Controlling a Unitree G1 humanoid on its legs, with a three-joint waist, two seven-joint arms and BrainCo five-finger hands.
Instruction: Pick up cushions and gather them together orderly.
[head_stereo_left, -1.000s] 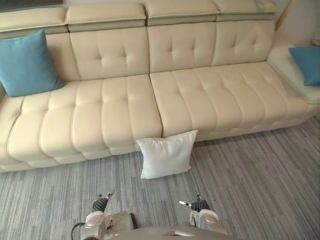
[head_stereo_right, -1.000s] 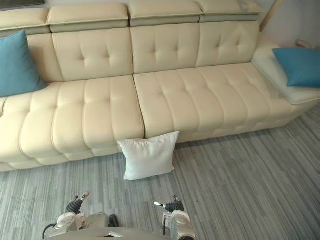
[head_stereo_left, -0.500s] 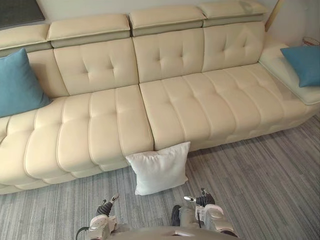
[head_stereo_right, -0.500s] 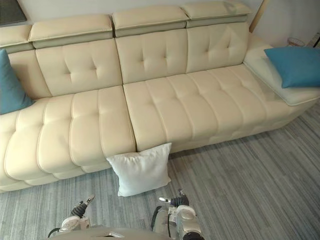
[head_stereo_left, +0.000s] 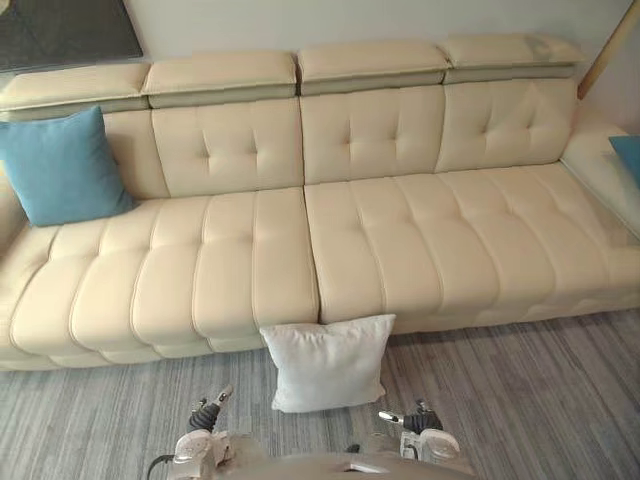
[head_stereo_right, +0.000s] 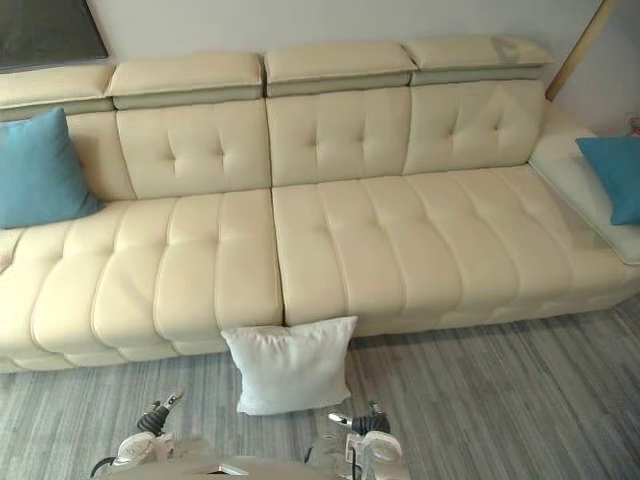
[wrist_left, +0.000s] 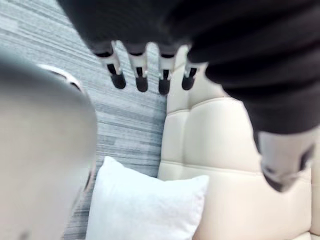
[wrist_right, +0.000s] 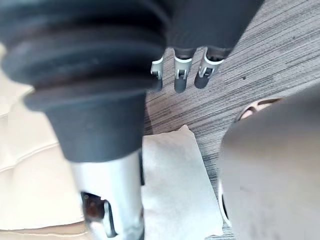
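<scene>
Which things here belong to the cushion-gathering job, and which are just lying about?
Job: white square cushion on the floor; blue square cushion, far left; second blue cushion, far right.
Just there: cream tufted leather sofa; grey striped carpet.

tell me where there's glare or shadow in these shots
Left eye view: soft, even light, a pale sheen on the sofa seat towards its right end, and a thin shadow under its front edge. Left wrist view: the white cushion is brightly lit. Right wrist view: the same cushion looks greyer, in shade.
</scene>
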